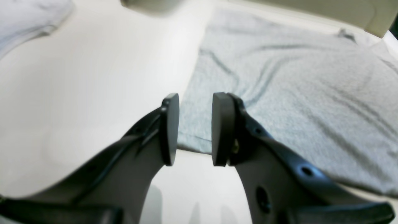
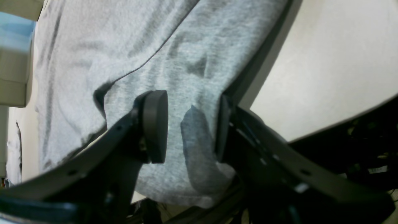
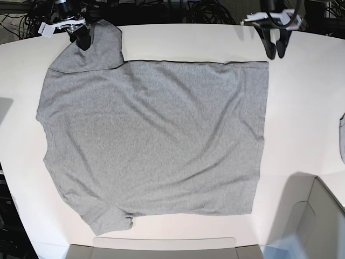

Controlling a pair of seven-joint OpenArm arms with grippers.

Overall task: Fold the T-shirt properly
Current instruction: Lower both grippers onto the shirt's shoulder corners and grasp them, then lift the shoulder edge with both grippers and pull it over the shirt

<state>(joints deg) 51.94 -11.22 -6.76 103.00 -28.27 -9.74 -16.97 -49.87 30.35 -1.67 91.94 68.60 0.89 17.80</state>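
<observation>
The heather-grey T-shirt (image 3: 156, 135) lies spread flat on the white table (image 3: 302, 108), with no lettering showing. My right gripper (image 3: 82, 39) is at the far-left sleeve. In the right wrist view its jaws (image 2: 188, 124) stand apart with a raised fold of the sleeve (image 2: 199, 149) between them, and the fold touches one pad. My left gripper (image 3: 275, 51) is open and empty, just beyond the shirt's far-right hem corner (image 3: 264, 65). In the left wrist view (image 1: 194, 124) that corner (image 1: 192, 137) shows between the pads, with the shirt (image 1: 295, 77) spreading away.
A small grey fabric scrap (image 3: 342, 137) lies at the table's right edge and also shows in the left wrist view (image 1: 28, 18). A beige box (image 3: 323, 221) stands at the near right, a beige tray edge (image 3: 161, 249) at the near side. Cables (image 3: 178, 8) run behind the table.
</observation>
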